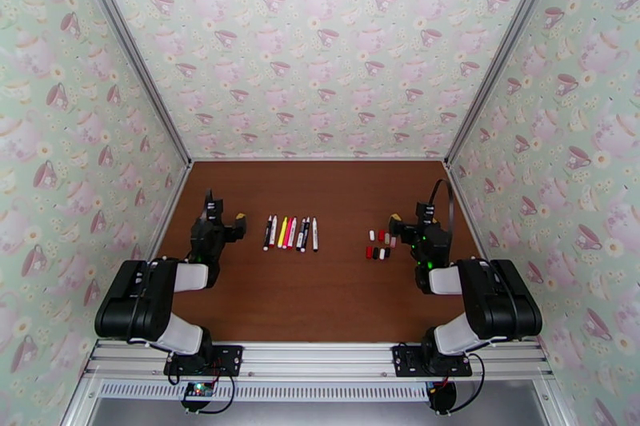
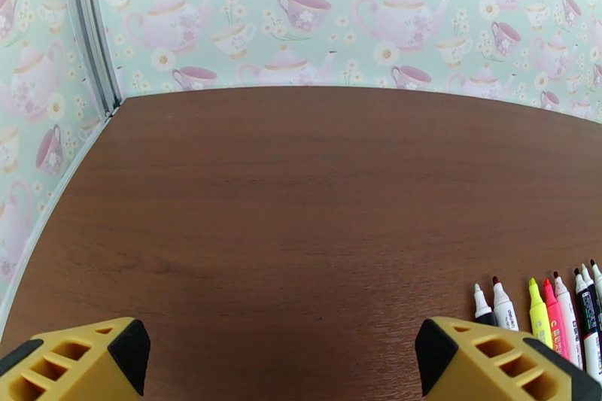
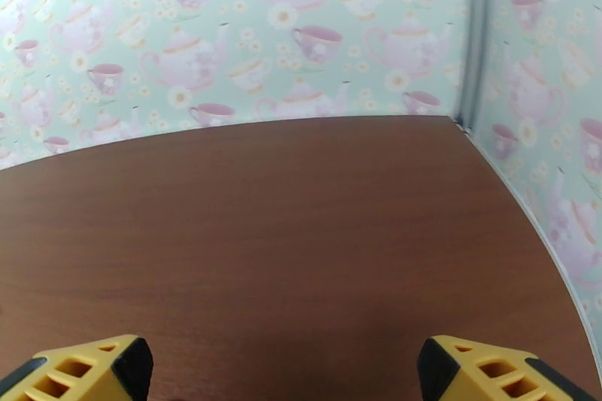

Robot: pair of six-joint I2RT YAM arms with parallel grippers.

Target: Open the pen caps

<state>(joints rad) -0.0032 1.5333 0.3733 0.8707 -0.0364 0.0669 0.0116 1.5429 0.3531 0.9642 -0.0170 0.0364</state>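
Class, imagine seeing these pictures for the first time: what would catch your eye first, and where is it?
The teapot-and-teacup wallpaper on all three walls strikes first. On the brown table, a neat row of pens lies left of centre, tips bare, with their pen caps clustered to the right. The left hand and right hand stand open, yellow-fingered, holding nothing.

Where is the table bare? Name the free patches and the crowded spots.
Free: the far strip of the table between the back wall and the pens; the gap between the pens and the pen caps; the near stretch in front of both groups. Crowded: the pens lie packed side by side, and the caps cluster beside the right arm's open fingers.
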